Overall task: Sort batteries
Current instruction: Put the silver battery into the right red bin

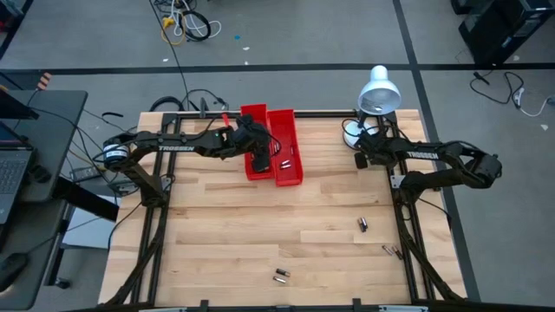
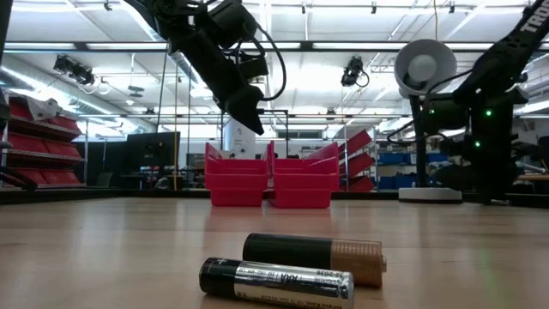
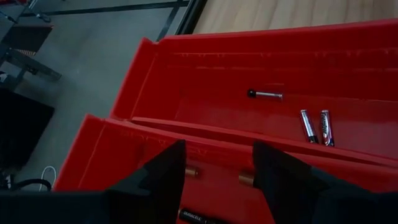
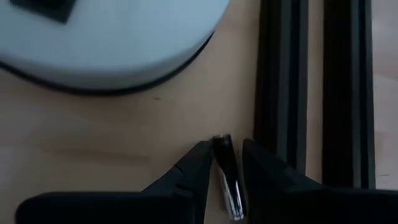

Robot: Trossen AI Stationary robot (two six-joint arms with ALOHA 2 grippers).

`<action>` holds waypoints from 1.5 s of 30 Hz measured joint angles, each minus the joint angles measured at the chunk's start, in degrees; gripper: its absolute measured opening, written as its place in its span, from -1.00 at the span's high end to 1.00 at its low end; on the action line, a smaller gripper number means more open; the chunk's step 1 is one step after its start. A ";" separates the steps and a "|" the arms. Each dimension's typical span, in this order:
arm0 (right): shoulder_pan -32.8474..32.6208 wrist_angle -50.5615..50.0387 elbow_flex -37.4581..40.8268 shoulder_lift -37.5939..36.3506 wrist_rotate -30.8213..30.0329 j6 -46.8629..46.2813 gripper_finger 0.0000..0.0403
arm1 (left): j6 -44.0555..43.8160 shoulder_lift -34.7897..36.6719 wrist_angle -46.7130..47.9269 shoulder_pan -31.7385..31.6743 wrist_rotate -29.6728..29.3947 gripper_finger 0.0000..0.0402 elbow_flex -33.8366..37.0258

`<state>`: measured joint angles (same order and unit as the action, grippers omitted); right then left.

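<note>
1. Surface: pale wood-plank counter (image 1: 260, 225) in a black frame, standing on grey floor. A white desk lamp (image 1: 375, 94) sits at the far right corner; cables trail on the floor beyond the far edge.
2. Room: the low view shows a workshop with ceiling strip lights and shelving behind the counter.
3. Two red bins stand side by side at the far middle: left bin (image 1: 254, 147), right bin (image 1: 286, 149).
4. Left pincer (image 3: 214, 177) hangs over the left bin, fingers apart, nothing between them. Copper-ended batteries lie in that bin under it; two silvery batteries (image 3: 316, 126) and a thin dark-tipped one lie in the right bin.
5. Right pincer (image 4: 222, 163) is down at the counter just beside the lamp base and the right frame rail, fingers closing on a single battery (image 4: 227, 177).
6. Loose batteries: a pair near the front edge (image 1: 280, 276), one right of centre (image 1: 363, 224), one or two close to the right rail (image 1: 392, 251).
7. Open room: the centre and left of the counter are bare wood.
</note>
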<state>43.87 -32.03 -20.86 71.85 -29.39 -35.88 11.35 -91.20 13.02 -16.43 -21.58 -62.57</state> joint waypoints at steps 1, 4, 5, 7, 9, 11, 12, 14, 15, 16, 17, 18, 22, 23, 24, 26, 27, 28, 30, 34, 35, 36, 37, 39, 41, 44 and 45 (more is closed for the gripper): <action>0.11 0.10 0.02 0.01 0.00 -0.16 0.56 | 0.00 -0.02 0.00 0.00 0.00 -0.01 0.00; 0.10 -0.25 -0.43 0.18 0.82 0.03 0.57 | -0.02 -0.02 0.05 0.00 0.00 -0.01 0.00; 0.13 -0.54 -0.73 0.23 1.50 0.35 0.58 | -0.02 -0.02 0.09 0.00 0.00 -0.01 0.00; 0.21 -0.93 -1.25 0.31 2.68 1.32 0.61 | -0.04 -0.02 0.22 0.00 0.00 -0.01 0.00; 0.23 -1.53 -1.81 0.39 4.07 1.49 0.65 | -0.04 -0.02 0.20 0.00 0.00 -0.01 0.00; 0.21 -1.88 -2.10 0.42 4.98 1.60 0.71 | -0.04 -0.02 0.20 0.00 0.00 -0.01 0.00; 0.19 -2.23 -2.25 0.42 5.45 1.60 0.75 | -0.04 -0.02 0.20 0.00 0.00 -0.01 0.00; -0.05 -2.53 -2.36 0.42 5.93 1.62 0.82 | -0.04 -0.02 0.20 0.00 0.00 -0.01 0.00; -0.35 -2.63 -2.38 0.42 5.95 1.62 0.86 | 0.00 -0.02 0.18 0.00 0.00 -0.01 0.00; -0.80 -2.75 -2.38 0.42 5.92 1.62 0.88 | 0.12 -0.02 0.19 -0.02 0.00 -0.01 0.00; -1.28 -2.85 -2.38 0.42 5.85 1.62 0.90 | 0.25 -0.02 0.20 -0.03 0.00 -0.01 0.00; -1.84 -2.93 -2.38 0.42 5.78 1.62 0.92 | 0.37 -0.02 0.17 -0.07 -0.01 -0.01 0.00; -4.28 -3.23 -2.38 0.42 5.75 0.39 0.91 | 0.64 -0.02 0.20 -0.09 0.00 -0.01 0.00; -5.06 -3.35 -2.38 0.42 5.75 -0.15 0.90 | 0.66 -0.02 0.20 -0.09 0.00 -0.01 0.00; -5.94 -3.54 -2.36 0.38 5.75 -0.64 0.90 | 0.67 -0.02 0.21 -0.09 -0.01 -0.01 0.00; -7.79 -4.14 -2.42 0.03 5.99 -2.01 0.90 | 0.68 -0.02 0.22 -0.09 0.00 -0.01 0.00; -8.80 -4.89 -2.74 -0.28 6.59 -2.76 0.90 | 0.69 -0.02 0.24 -0.09 -0.02 -0.01 0.00; -9.84 -5.62 -3.24 -0.66 7.64 -3.35 0.91 | 0.70 -0.02 0.29 -0.09 0.00 -0.01 0.00; -12.27 -7.19 -4.33 -1.47 10.57 -4.59 0.91 | 1.47 -0.02 0.69 -0.09 -0.02 -0.01 0.00; -17.42 -6.62 -7.03 -3.20 17.94 -5.82 0.91 | 2.39 -0.02 2.75 -0.07 -1.86 -0.01 0.00; -18.75 -5.67 -7.75 -3.62 18.78 -5.96 0.91 | 2.34 -0.02 3.37 -0.09 -2.60 -0.01 0.00; -20.15 -4.54 -8.37 -3.89 19.13 -5.96 0.91 | 2.17 -0.02 4.13 -0.09 -3.20 -0.01 0.00; -21.51 -3.40 -8.96 -3.99 19.43 -5.99 0.91 | 2.07 -0.02 4.97 -0.09 -3.62 -0.01 0.00; -24.05 -0.83 -10.00 -4.02 20.34 -5.99 0.91 | 1.66 -0.02 6.53 -0.09 -4.24 -0.01 0.00; -26.31 2.08 -10.99 -4.02 20.52 -5.99 0.91 | 0.88 -0.02 7.95 -0.09 -4.41 -0.01 0.00; -28.91 6.30 -12.53 -3.55 20.48 -5.70 0.91 | 0.31 -0.02 10.07 -0.09 -5.00 -0.01 0.00; -29.56 8.02 -13.04 -3.38 20.48 -5.15 0.91 | 0.17 -0.02 10.53 -0.09 -5.55 -0.01 0.00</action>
<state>14.31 -24.01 -33.90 68.47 -8.91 -41.03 11.52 -91.22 23.55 -16.51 -27.13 -62.57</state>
